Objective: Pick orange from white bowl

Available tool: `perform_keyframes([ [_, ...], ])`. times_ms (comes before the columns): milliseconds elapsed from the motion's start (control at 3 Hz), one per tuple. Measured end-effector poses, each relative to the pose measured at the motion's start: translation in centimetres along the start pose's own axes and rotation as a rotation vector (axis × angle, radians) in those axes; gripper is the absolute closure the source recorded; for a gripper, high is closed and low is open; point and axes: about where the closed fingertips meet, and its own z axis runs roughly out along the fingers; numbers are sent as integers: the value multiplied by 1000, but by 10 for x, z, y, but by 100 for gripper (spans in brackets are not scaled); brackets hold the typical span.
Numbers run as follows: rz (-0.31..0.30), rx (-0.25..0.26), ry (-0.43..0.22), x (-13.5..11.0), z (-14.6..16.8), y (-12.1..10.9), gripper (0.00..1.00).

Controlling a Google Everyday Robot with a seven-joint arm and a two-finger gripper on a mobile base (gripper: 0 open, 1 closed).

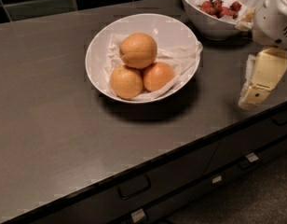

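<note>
Eyeing the orange, lying on top of 2 smaller oranges in the white bowl on the tabletop. Holding the gripper at the right edge, well apart; failing to tell its opening. Needing a reach leftward, slightly back.

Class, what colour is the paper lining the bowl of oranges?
White paper, camera view; the tool hangs right of the white bowl.
</note>
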Motion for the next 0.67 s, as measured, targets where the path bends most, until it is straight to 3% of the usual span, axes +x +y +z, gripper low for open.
perform_keyframes([
  [667,-128,24,-29,-57,5,-48,0],
])
